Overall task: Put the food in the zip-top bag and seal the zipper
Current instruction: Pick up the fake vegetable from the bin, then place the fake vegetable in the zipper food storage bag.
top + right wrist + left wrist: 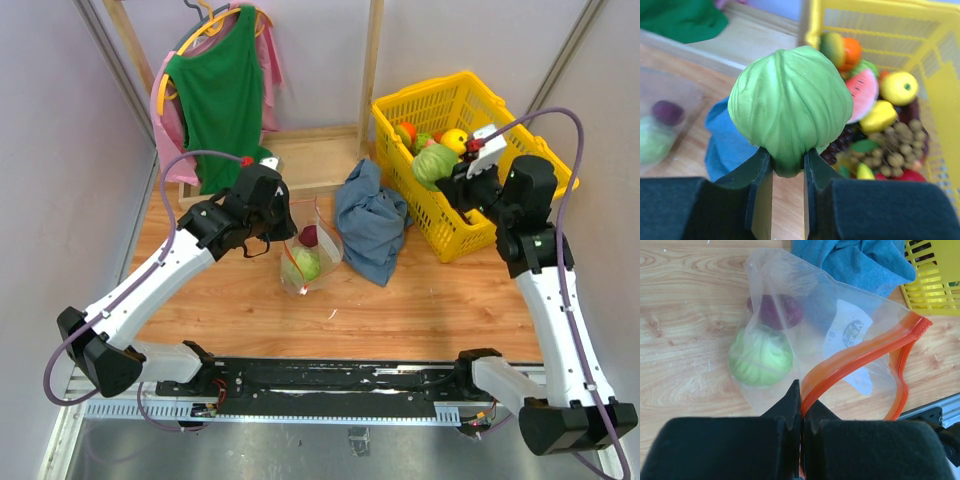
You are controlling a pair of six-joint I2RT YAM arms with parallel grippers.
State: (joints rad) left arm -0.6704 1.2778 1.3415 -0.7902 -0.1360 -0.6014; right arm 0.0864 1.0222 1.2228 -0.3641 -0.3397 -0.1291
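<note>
Tabletop (440, 300): left tool (801, 401) pinches zipper (855, 356), right tool (788, 162) cabbage (790, 100), overhead likely, wrist views plainly.

Pale lilac-grey walls (60, 100) at left, back and right. Light-grained wooden tabletop (420, 310), evenly lit, with only soft shadows. At the back, a bare timber frame (374, 60) with a low wooden ledge (315, 150) at its foot. Hanging in front of it on a yellow hanger (207, 25): a green sleeveless top (220, 100) over a pink garment (168, 140) (mostly hidden behind the green). Along the near edge, a black plate (330, 375) and a slotted aluminium rail (300, 408); below that, dull grey metal (300, 450).
</note>
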